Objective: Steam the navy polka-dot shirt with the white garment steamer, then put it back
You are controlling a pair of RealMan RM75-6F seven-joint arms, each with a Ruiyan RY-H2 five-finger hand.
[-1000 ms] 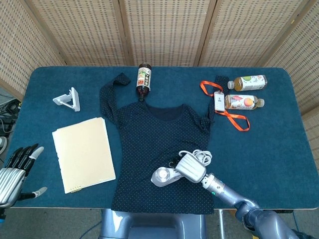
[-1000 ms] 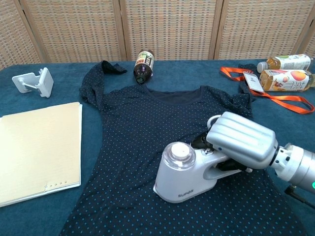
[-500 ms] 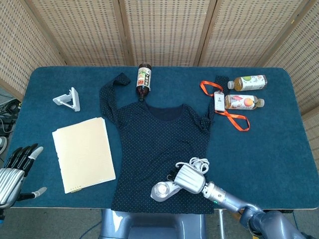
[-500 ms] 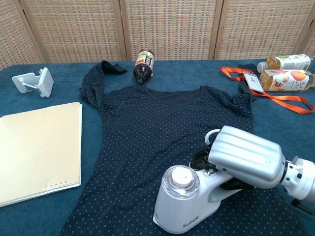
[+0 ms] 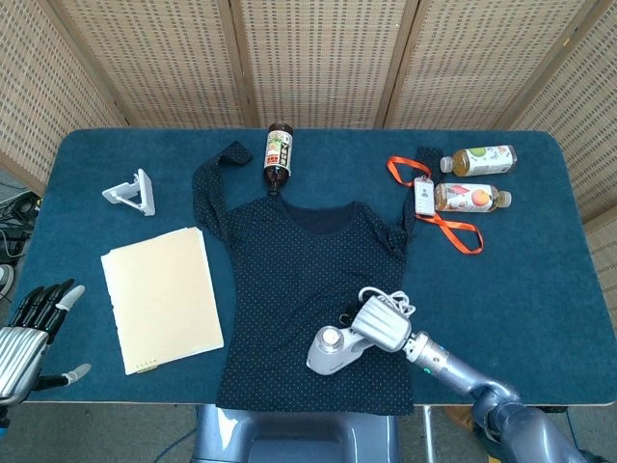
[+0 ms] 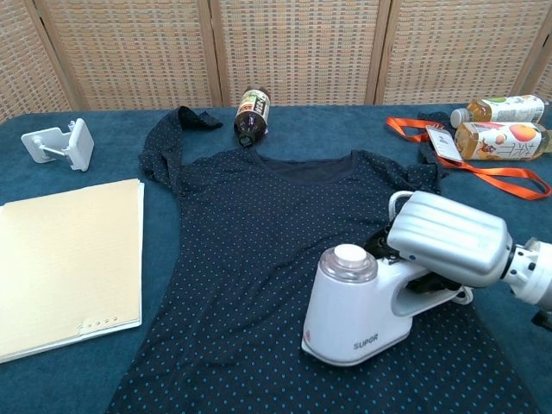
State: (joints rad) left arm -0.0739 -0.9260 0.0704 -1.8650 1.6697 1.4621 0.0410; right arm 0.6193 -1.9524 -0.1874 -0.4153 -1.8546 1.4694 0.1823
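Right robot hand [image 6: 444, 240], ribbed silver shell, grips the glossy white garment steamer [image 6: 358, 304] by its handle, base down on the soft navy polka-dot shirt [image 6: 267, 250] near the table's [image 5: 540, 280] front edge. Only the head view shows the left robot hand [image 5: 27, 333], fingers spread, holding nothing.

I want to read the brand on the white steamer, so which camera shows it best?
The chest view: the white garment steamer fills the foreground, side-on, with its printed label facing the camera and the right hand on its handle. The head view shows the steamer small, from above, with no label visible.
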